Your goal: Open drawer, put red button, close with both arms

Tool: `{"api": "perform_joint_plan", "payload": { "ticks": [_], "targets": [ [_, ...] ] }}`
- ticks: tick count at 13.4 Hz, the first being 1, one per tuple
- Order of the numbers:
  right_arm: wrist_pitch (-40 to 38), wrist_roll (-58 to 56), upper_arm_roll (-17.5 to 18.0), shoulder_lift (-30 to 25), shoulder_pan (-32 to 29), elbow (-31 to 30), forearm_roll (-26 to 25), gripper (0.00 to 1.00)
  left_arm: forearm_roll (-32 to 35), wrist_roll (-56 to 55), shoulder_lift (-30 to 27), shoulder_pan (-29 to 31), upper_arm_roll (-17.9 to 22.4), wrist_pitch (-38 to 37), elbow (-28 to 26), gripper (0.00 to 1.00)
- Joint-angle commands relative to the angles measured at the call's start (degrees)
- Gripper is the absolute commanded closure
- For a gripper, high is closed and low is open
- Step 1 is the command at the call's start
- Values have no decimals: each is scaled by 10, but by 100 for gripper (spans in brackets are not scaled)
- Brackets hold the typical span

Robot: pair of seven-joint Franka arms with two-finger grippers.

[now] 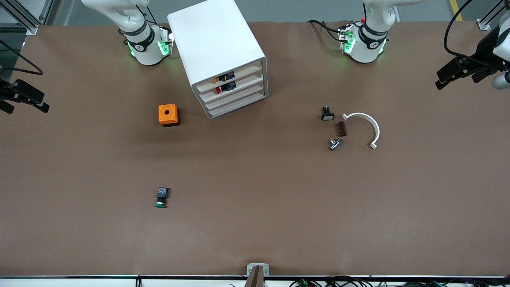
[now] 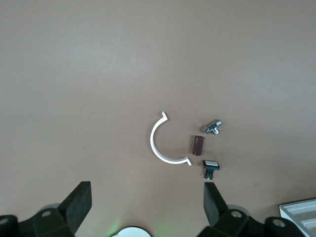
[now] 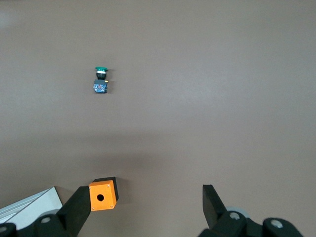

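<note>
The white cabinet stands near the robots' bases. Its four slat fronts look flush, and the second drawer looks shut. The red button shows through the gaps by the upper slats, inside the cabinet. My left gripper hangs open and empty over the left arm's end of the table; it also shows in the left wrist view. My right gripper hangs open and empty over the right arm's end; it also shows in the right wrist view.
An orange box with a round hole sits beside the cabinet. A green-capped switch lies nearer the front camera. A white curved clip, a brown block, a metal fitting and a small white-topped switch lie toward the left arm's end.
</note>
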Motion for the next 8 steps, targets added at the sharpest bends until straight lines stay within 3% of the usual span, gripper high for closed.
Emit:
{"api": "perform_joint_plan", "payload": {
  "ticks": [1, 8],
  "targets": [
    [-13, -1, 8, 5, -7, 12, -10, 0, 7, 29, -3, 8, -10, -5, 0, 0],
    [-35, 18, 7, 5, -2, 11, -39, 0, 2, 48, 1, 7, -19, -38, 0, 0]
  ]
}}
